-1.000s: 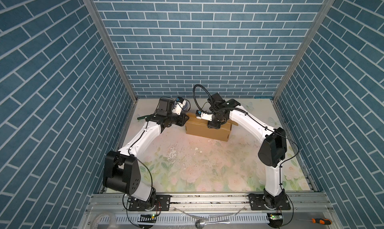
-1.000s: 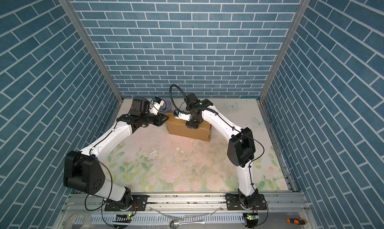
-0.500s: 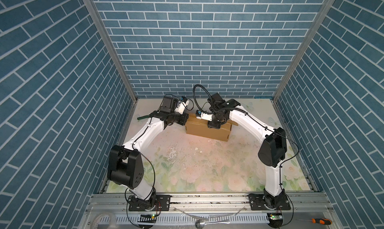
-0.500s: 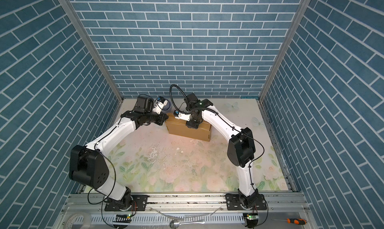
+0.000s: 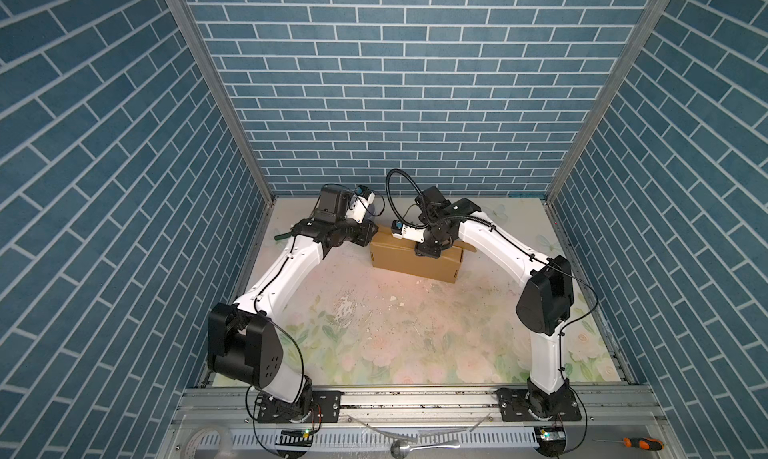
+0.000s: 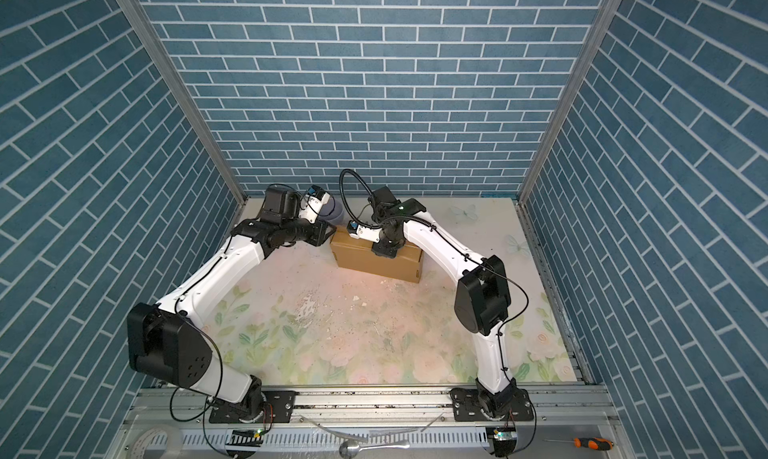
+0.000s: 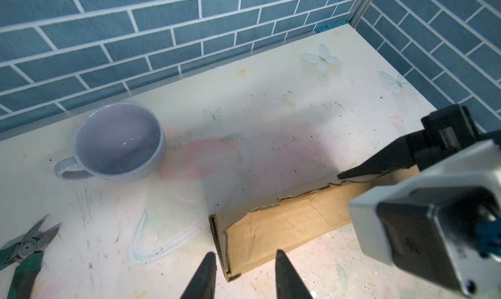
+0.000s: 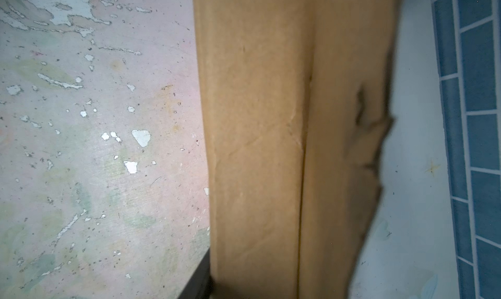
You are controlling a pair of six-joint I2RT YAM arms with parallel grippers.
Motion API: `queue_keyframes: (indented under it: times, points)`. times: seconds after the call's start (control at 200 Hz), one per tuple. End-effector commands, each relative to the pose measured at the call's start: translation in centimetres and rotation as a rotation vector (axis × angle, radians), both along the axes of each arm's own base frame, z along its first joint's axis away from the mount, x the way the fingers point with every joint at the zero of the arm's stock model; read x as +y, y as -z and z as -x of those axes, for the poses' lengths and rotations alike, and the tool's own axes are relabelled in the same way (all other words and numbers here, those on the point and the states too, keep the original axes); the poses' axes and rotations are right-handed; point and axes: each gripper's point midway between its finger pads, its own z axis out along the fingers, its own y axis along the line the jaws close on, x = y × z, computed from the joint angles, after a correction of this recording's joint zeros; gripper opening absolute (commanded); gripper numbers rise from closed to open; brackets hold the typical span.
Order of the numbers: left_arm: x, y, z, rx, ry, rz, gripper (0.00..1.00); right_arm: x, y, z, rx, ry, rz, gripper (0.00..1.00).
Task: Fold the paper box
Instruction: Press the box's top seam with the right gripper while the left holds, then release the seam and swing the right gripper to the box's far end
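Right gripper [image 5: 430, 251] pinches the paper box [image 5: 399, 260] at mid-length; left gripper [image 7: 245, 255], jaws parted, hovers just off the box's left end in both top views.

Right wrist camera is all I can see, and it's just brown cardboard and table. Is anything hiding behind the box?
Observer: Yes, an empty lilac cup stands upright behind the box's left end, near the back wall.
Operator: Where's the other claw?
Observer: The left claw is open at that same end, hovering just off the box's corner.
Operator: Anything else lying around?
Observer: Green-handled cutters lie nearer the left wall than the cup.
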Motion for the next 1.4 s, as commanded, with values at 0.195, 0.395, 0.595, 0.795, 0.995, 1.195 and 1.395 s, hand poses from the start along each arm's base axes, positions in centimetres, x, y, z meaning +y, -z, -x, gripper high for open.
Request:
queue_keyframes:
  times: [0.195,0.395,0.595,0.795,0.995,1.195,1.395]
  points:
    - [0.1,3.0,-0.3,0.074,0.004,-0.045,0.27,-0.2,0.9,0.3,0.021,-0.015,0.014,0.41]
    - [0.1,4.1,-0.4,0.090,0.000,-0.050,0.13,-0.1,0.9,0.3,0.024,-0.015,0.011,0.40]
    - [-0.2,4.7,-0.4,0.103,-0.007,-0.026,0.01,-0.1,1.1,0.3,0.026,-0.014,0.013,0.40]
    - [0.2,6.3,0.2,0.128,-0.024,-0.033,0.00,-0.2,1.0,0.3,0.026,-0.010,0.013,0.39]
    - [0.2,8.0,0.6,0.162,-0.039,-0.020,0.00,-0.1,1.1,0.3,0.028,-0.010,0.013,0.39]
    - [0.5,7.2,0.3,0.135,-0.050,-0.034,0.00,-0.2,0.3,0.1,0.008,0.000,0.004,0.52]
    - [0.7,7.8,0.1,0.143,-0.065,-0.045,0.00,-0.9,-2.0,0.2,-0.035,0.027,-0.013,0.71]
